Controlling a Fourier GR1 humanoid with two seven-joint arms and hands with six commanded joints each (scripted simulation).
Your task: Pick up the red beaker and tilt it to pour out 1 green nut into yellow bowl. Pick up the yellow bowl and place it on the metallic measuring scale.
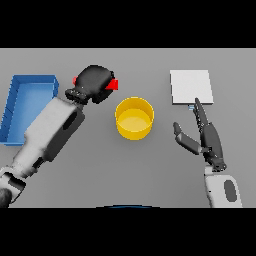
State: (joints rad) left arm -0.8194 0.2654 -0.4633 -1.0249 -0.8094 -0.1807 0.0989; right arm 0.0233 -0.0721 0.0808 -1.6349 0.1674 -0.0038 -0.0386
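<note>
Left of the yellow bowl: the left hand [94,82] has its fingers curled round the red beaker [114,84], which shows only as red bits at both sides of the hand.
Beaker axis: the long axis seems to lie nearly level, left to right, with the mouth probably toward the yellow bowl [134,118]; the hand hides most of it, so I cannot be sure.
Green nut: not visible anywhere, neither in the bowl nor at the beaker.
Right hand: the right hand [204,134] is low at the right with straight, spread fingers, holding nothing; its fingertip is just beside the metallic measuring scale [191,86].
Risk of spill: the beaker's red end is beside the bowl's rim, not over it, so a nut may fall on the grey table [150,170].
Risk of count: too steep a tilt may let out more than one nut.
Blue bin: the blue bin [27,105] stands at the far left, apart from the work.
</note>
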